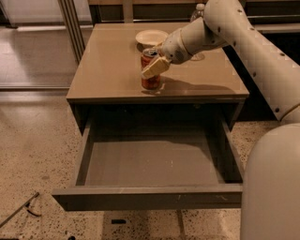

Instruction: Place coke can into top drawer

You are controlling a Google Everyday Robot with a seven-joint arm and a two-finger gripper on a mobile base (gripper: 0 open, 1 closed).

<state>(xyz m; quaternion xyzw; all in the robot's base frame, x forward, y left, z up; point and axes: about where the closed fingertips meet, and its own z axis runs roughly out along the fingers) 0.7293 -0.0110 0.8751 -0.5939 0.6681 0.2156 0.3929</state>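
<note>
The coke can (pixel 151 82) stands upright on the table top (pixel 108 70), near its front edge and middle. My gripper (pixel 153 64) reaches in from the right and is closing around the can's upper half, with one pale finger (pixel 156 67) lying across its front. The can's base still rests on the table. The top drawer (pixel 150 197) is pulled fully open below the table edge, and its grey floor (pixel 150 161) is bare.
A white bowl (pixel 151 36) sits behind the can. A clear water bottle (pixel 199 9) stands at the back right, mostly hidden by my arm. My arm and body fill the right side. Metal poles (pixel 70 23) stand at the far left.
</note>
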